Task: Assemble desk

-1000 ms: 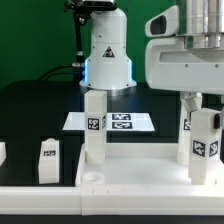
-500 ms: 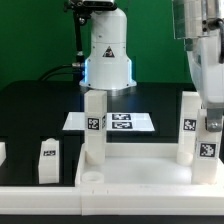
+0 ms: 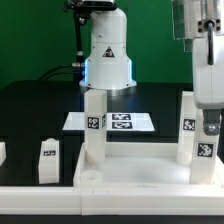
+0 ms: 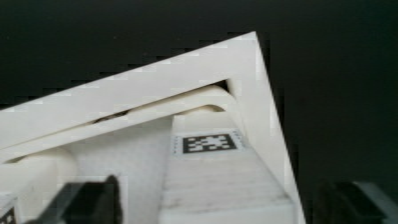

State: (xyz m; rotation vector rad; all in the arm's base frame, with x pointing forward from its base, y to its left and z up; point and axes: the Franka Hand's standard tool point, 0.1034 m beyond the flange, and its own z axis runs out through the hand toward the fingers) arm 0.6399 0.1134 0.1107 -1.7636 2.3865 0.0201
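**Desk kit: handling and grip points**

The desk slab (image 3: 140, 168) lies flat on the black tabletop (image 3: 30, 115) with three legs standing upright on its corners; a loose leg (image 3: 47, 160) lies apart at the exterior view's left. The parts look like rigid, light, smooth plastic, likely to slip under a shallow pinch. Grip a leg across its flat side faces, mid-height. The tool (image 3: 209, 128) straddles the near-right leg (image 3: 205, 145); the wrist view shows its fingers (image 4: 86, 198) spread clear, released.
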